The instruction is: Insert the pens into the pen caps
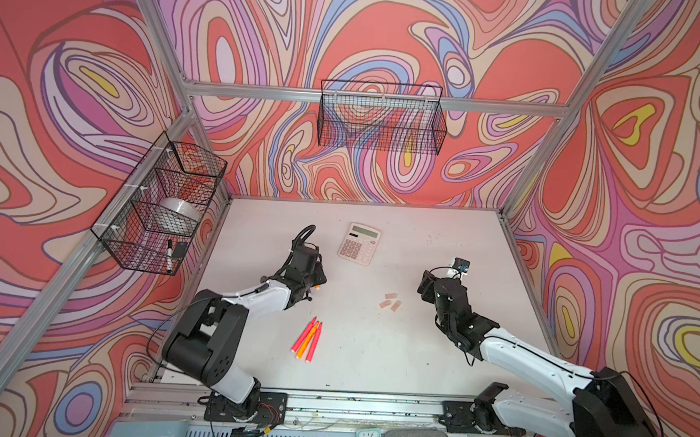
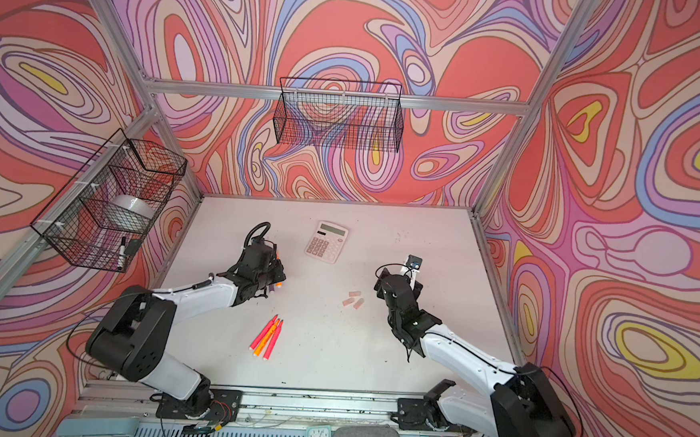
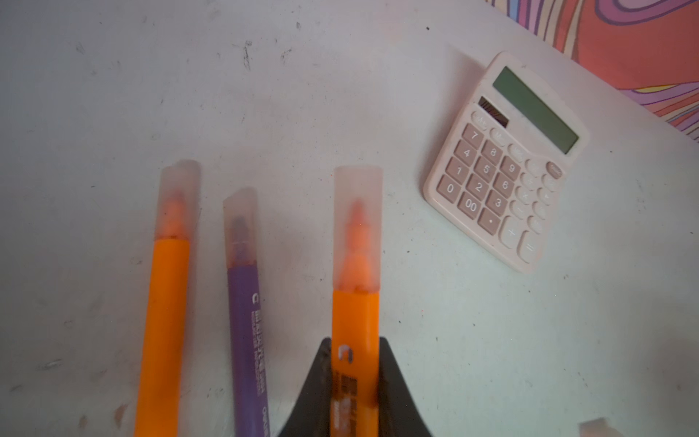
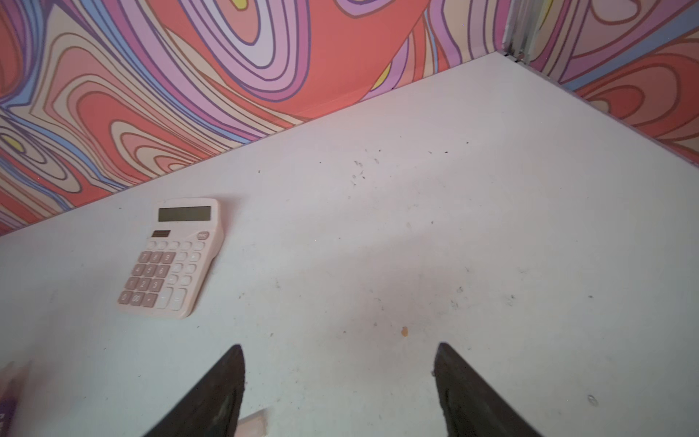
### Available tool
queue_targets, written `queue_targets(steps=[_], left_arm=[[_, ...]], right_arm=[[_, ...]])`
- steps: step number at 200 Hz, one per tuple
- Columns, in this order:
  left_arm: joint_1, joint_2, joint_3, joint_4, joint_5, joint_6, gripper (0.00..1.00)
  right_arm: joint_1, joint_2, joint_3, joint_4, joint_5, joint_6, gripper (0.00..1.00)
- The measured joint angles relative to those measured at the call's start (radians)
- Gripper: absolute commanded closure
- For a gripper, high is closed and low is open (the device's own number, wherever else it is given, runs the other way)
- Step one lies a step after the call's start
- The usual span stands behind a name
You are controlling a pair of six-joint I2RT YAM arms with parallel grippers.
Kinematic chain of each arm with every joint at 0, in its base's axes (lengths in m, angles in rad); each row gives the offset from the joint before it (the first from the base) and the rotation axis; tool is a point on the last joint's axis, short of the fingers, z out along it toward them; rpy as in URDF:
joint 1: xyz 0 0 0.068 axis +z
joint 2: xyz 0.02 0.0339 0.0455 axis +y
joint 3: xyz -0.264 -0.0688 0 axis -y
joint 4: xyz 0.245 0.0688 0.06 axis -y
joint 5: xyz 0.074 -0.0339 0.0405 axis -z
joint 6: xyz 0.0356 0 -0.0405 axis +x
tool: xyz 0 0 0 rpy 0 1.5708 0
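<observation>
Pens (image 3: 244,321): three wear caps (image 3: 357,227), one orange pen (image 3: 355,321) clenched in left fingers (image 3: 314,389); three bare pens (image 1: 306,341) at desk (image 1: 415,356) seven o'clock and three loose caps (image 1: 391,302) remain; right fingers (image 4: 215,397) released.

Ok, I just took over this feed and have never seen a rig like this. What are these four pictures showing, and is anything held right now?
Two robot arms with two-finger grippers work over a white table. Two pictures come from one overhead camera pair and show the whole scene. The other two come from a camera on each wrist, looking out past the fingers. The left gripper is shut on an orange pen that wears a cap. Beside it lie a second orange pen and a purple pen, both capped. The right gripper is open and empty. Also on the table: three uncapped pens, three loose caps and a calculator.
</observation>
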Motion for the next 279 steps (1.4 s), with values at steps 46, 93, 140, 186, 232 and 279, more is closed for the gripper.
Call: queue_targets(steps=[46, 93, 140, 186, 232, 279], left_arm=[[0.0, 0.124, 0.064, -0.089, -0.034, -0.047, 1.0], [0.0, 0.179, 0.139, -0.144, -0.069, -0.079, 0.85], [-0.001, 0.177, 0.152, -0.183, -0.098, -0.086, 0.58], [-0.006, 0.14, 0.182, -0.291, -0.112, -0.059, 0.43], [-0.049, -0.072, 0.195, -0.401, -0.158, 0.01, 0.45], [-0.232, -0.389, 0.071, -0.461, -0.19, 0.073, 0.46]], right_arm=[[-0.02, -0.006, -0.013, 0.04, 0.108, -0.017, 0.15], [-0.065, -0.023, -0.064, 0.066, 0.129, -0.015, 0.15], [-0.072, -0.022, -0.064, 0.067, 0.129, -0.012, 0.15], [-0.085, -0.021, -0.064, 0.063, 0.127, -0.006, 0.15], [-0.091, -0.021, -0.064, 0.058, 0.117, -0.004, 0.15], [-0.101, -0.021, -0.063, 0.052, 0.105, 0.003, 0.15]])
